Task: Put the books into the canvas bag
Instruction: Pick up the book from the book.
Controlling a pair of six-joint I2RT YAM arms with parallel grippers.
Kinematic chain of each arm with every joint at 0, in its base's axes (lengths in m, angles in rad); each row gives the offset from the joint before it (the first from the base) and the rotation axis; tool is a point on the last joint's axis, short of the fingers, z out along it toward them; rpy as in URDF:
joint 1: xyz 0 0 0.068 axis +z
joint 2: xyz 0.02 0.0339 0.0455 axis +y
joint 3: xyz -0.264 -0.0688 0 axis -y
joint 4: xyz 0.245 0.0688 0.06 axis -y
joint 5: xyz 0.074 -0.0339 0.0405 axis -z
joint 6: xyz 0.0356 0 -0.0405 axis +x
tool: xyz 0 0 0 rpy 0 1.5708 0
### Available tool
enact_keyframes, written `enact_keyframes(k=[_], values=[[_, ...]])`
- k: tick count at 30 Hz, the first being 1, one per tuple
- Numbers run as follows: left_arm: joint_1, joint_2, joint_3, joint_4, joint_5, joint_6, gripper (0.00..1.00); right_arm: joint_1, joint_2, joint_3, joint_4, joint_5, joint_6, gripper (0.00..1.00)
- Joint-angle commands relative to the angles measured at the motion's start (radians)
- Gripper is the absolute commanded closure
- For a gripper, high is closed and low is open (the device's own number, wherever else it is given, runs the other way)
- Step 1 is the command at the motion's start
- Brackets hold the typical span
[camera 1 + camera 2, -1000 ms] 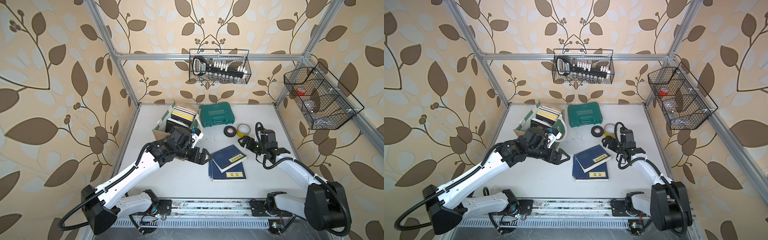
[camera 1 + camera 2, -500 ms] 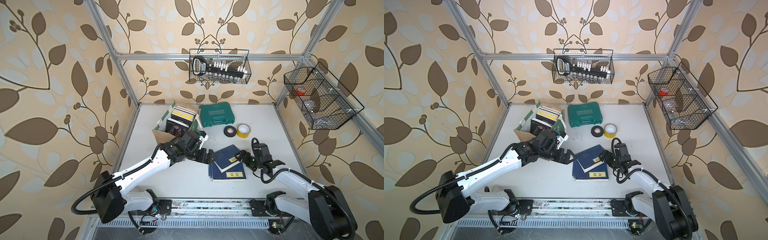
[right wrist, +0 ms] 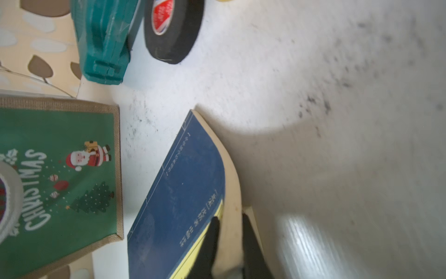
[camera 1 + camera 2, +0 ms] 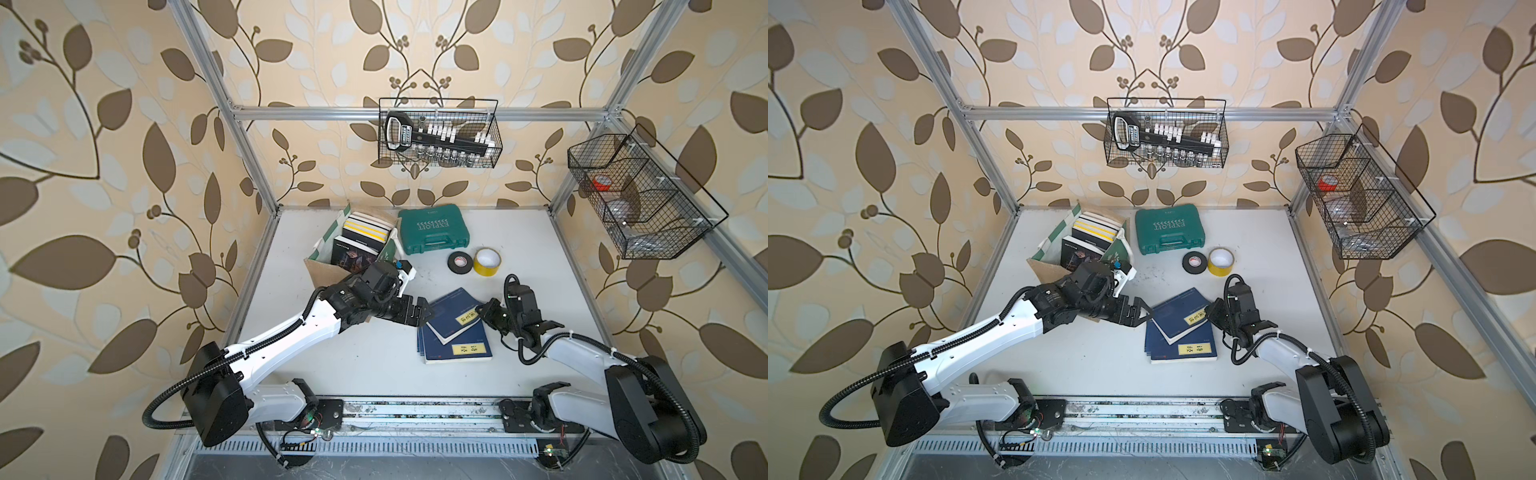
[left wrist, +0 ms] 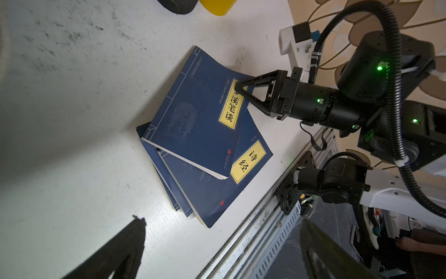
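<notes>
Left wrist view is showing the top navy book [image 5: 193, 120] lying askew on its stack [image 5: 212, 188] on the desk [image 5: 72, 120], near the canvas bag [image 4: 318, 268] but outside it. Right fingers [image 5: 239, 85] are clamping its page edge, bowing it upward; left fingers [image 5: 130, 246] are standing apart, empty. Thin, light and floppy, it is probably wanting a deep bite through every page, not the cover alone.

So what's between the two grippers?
The top navy book, seen in both top views: right gripper pinches one edge, open left gripper faces the other.
</notes>
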Motion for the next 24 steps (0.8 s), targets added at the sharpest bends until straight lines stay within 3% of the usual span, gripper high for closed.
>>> enact_keyframes(k=[1,16,20,24], values=[[-0.008,-0.013,0.003,0.003,-0.015,0.009,0.01,0.005,-0.043,-0.029,-0.02,0.021,0.0,1.0],[-0.006,-0.113,0.142,-0.202,-0.152,0.11,0.01,0.005,-0.413,0.027,0.193,-0.003,-0.302,1.0],[-0.006,-0.173,0.185,-0.268,-0.201,0.145,0.01,0.005,-0.41,0.115,0.269,-0.046,-0.402,1.0],[0.0,-0.194,0.256,-0.377,-0.264,0.175,0.01,0.004,-0.299,0.266,0.315,-0.134,-0.467,1.0]])
